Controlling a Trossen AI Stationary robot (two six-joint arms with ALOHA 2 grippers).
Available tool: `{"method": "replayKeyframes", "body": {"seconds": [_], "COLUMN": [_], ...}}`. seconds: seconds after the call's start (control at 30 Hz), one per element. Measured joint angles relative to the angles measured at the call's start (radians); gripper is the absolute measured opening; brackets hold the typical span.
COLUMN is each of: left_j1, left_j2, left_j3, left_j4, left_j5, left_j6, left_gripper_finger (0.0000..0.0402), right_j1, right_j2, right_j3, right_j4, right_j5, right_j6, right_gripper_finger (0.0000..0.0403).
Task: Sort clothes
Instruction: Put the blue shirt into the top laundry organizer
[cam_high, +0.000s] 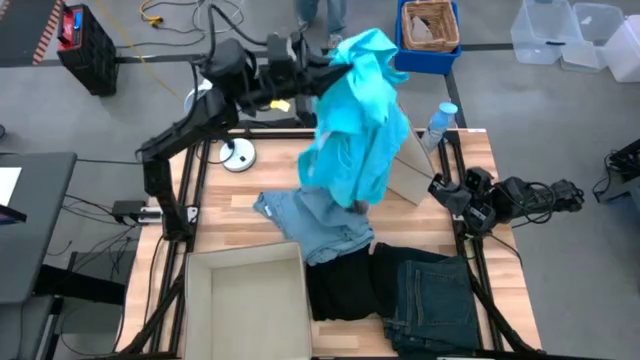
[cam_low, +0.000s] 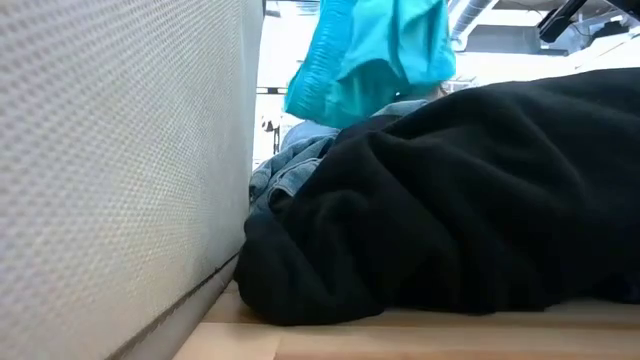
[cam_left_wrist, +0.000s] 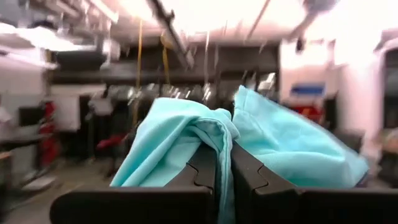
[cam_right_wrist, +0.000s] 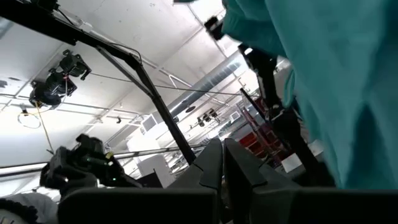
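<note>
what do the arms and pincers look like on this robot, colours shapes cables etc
Both arms are black, built of chunky jointed links. The left arm has a yellow marking near its wrist; the right arm has dark cables looping beside it. Each pincer, left and right, has two flat dark fingers with stepped, notched inner edges.

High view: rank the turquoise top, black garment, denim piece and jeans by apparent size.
1. Turquoise top, hanging from the left hand, so nearer the camera, which inflates it.
2. Dark jeans and black garment: about alike.
3. Light denim piece, partly covered by the top.
</note>
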Motion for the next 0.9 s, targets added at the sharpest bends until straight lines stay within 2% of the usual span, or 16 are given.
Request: {"method": "replayKeyframes", "body": {"seconds": [0.2,0.47,0.63,0.7,0.77,0.9], "left_j1": [0.041,0.071,0.108,0.123,0.136,0.154], "left_j2": [0.057,0.173,0.274,0.291,0.299,0.304], "left_j3": [0.027,0.026,0.025,0.025,0.025,0.025], "left_j4": [0.246,0.351,0.563,0.523,0.415,0.121], "left_j5": [0.049,0.055,0.06,0.067,0.068,0.068], "left_j6": [-0.078,-0.078,-0.261,-0.258,-0.218,-0.144], "left_gripper_finger": [0.0005,0.0005,0.0005,0.0005,0.0005,0.0005], "right_j1": [0.009,0.009,0.009,0.009,0.009,0.009], "right_j2": [0.0,0.0,0.0,0.0,0.0,0.0], "right_j3": [0.0,0.0,0.0,0.0,0.0,0.0], "right_j4": [-0.023,-0.031,-0.031,-0.031,-0.031,-0.03], "right_j5": [-0.001,-0.001,0.0,-0.001,-0.001,-0.001], "right_j6": [0.0,-0.001,-0.003,-0.001,0.0,0.0], "right_gripper_finger": [0.0036,0.0036,0.0036,0.0036,0.0036,0.0036]}}
